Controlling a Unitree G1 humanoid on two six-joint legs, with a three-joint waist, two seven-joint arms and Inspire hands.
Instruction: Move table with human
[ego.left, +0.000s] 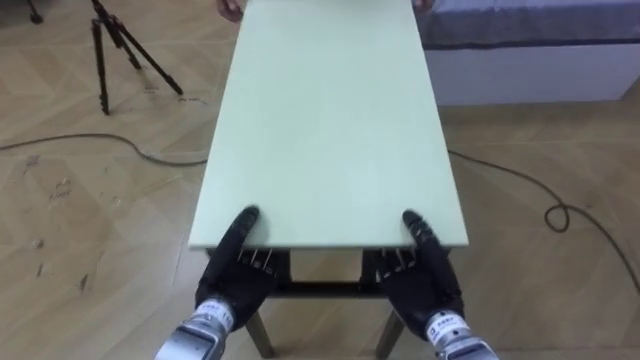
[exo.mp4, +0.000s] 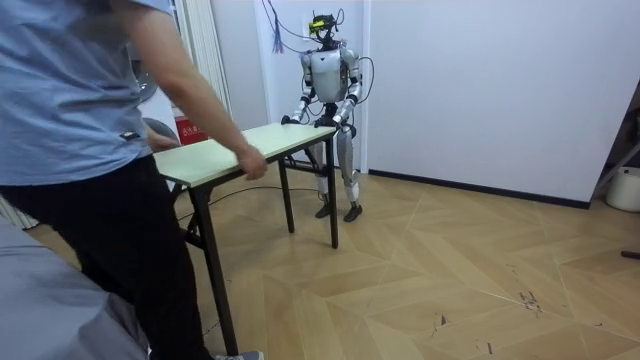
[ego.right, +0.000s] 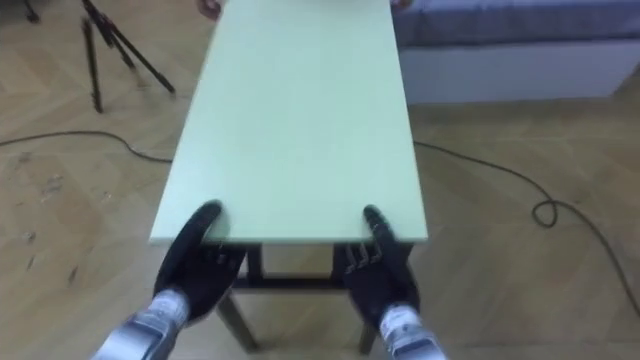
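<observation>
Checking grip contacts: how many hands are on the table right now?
4. Left robot hand and right robot hand pinch the near edge of the table, thumbs on top. Person's hands hold the far corners.

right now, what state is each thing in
table, level, held at both ends
left hand, thumb on top, fingers under the near edge
right hand, same grip on the near edge
person's hand, gripping the far end
tripod, standing, legs spread
</observation>
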